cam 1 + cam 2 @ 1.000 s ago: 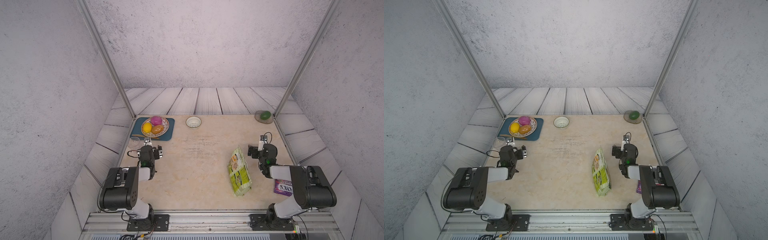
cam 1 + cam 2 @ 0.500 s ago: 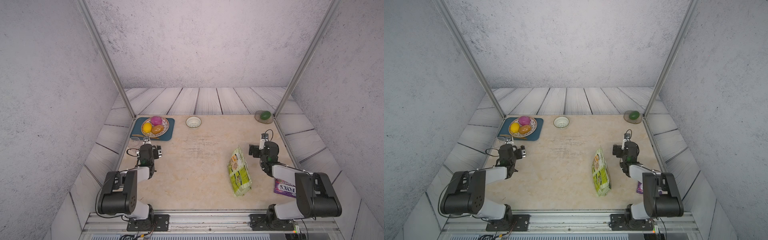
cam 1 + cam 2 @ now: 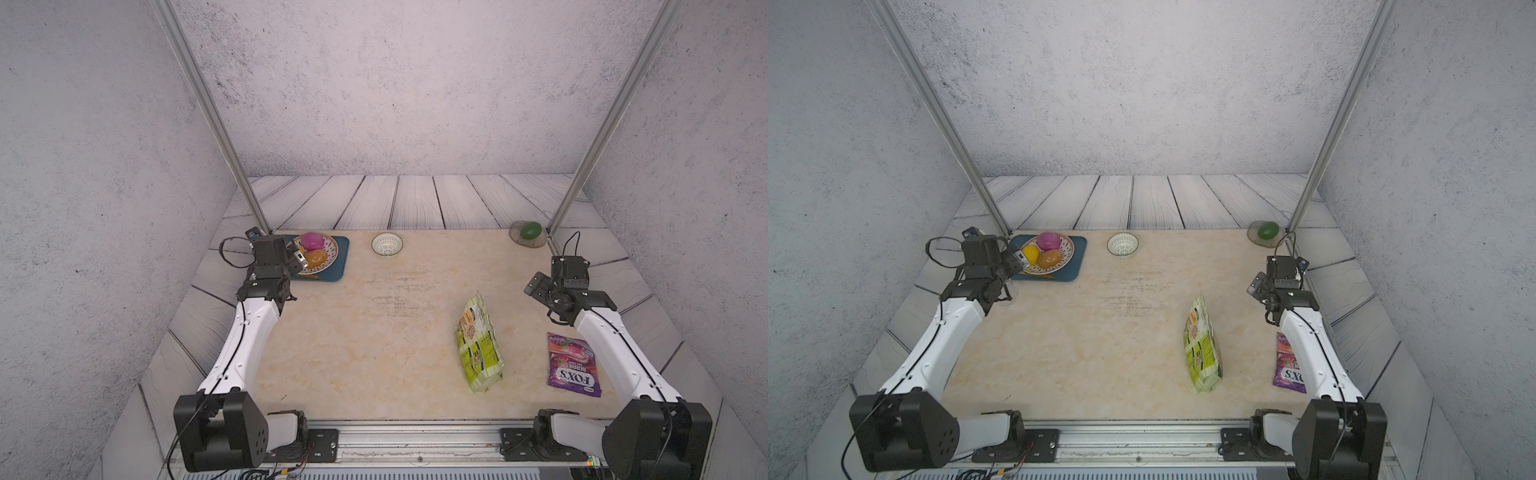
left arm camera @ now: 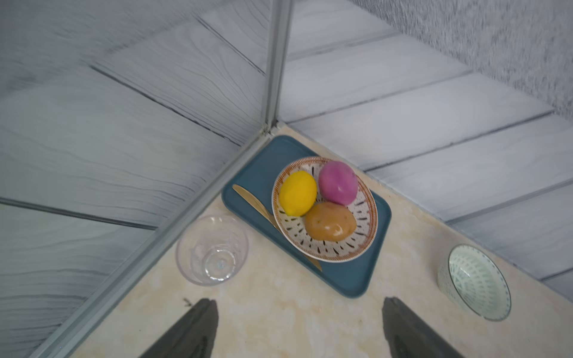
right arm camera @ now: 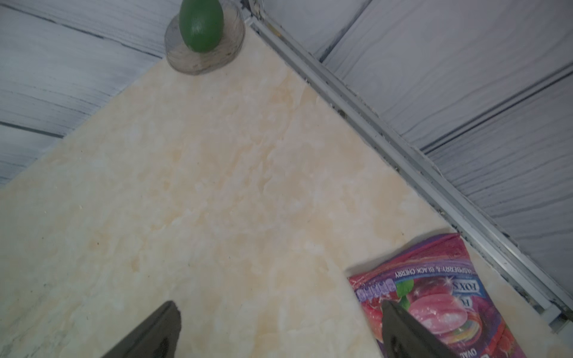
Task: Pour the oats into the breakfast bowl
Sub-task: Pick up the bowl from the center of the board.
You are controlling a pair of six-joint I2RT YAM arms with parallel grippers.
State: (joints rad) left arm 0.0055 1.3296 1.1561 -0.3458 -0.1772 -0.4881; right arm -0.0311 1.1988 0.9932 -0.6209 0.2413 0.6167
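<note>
The oats bag [image 3: 478, 345] is laid toward the right edge of the tabletop [image 3: 365, 357], the bowl [image 3: 387, 243] at its far edge. The left gripper [image 4: 297, 302] and right gripper [image 5: 279, 305] are spread wide, nothing held.

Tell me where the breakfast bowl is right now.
In both top views the breakfast bowl stands at the far edge of the table, left of centre, just right of the blue tray and apart from it.

Stereo pair overlooks table [image 3: 374, 353] (wrist views close).

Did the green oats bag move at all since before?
No. The oats bag lies in the same spot, just as far from the breakfast bowl and the table's front edge.
</note>
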